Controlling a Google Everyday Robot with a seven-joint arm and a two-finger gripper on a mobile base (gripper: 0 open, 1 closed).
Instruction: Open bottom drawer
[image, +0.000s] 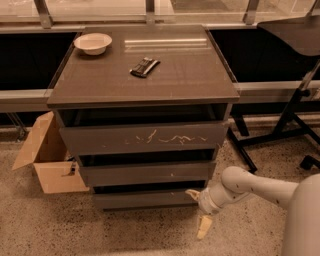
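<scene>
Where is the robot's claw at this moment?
In the camera view, the claw sits low on the right, open, at the right end of the bottom drawer, just above the floor.

Smooth white tubular arm (255, 189); hand (196, 214) near floor (125, 235), cream fingers (204, 226).

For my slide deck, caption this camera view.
Open gripper at the right end of the bottom drawer; bowl on the cabinet top.
</scene>
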